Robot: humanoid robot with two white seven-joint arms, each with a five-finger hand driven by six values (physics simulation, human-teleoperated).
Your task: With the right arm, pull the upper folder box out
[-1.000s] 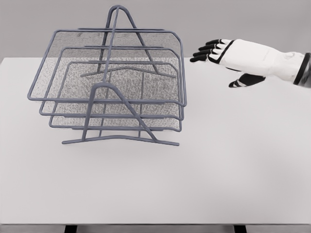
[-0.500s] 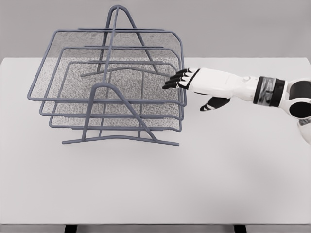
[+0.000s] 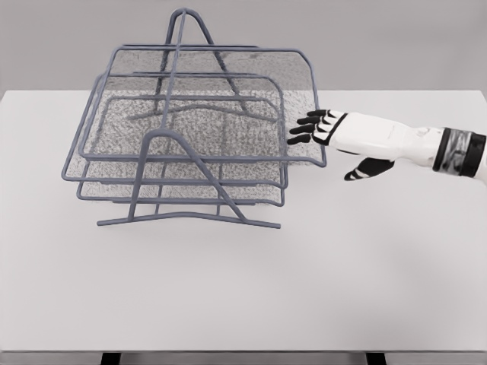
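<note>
1. The right hand [image 3: 346,137] comes in from the right; its fingers [image 3: 304,129] are stretched out and hold nothing
2. The upper folder box [image 3: 199,103] has the fingertips reaching in past its right rim, which lies near the knuckles
3. It sticks out to the right past the two lower trays of the wire rack [image 3: 183,194] on the white surface [image 3: 342,274]
4. I judge the pull is partly done; next the fingers must keep drawing the rim further to the right

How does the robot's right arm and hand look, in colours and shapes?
The right hand has five black fingers with small white segments and a smooth white shell over its back. The forearm is white and rounded, ending in a dark grey glossy band near the picture's edge. No cables show.
</note>
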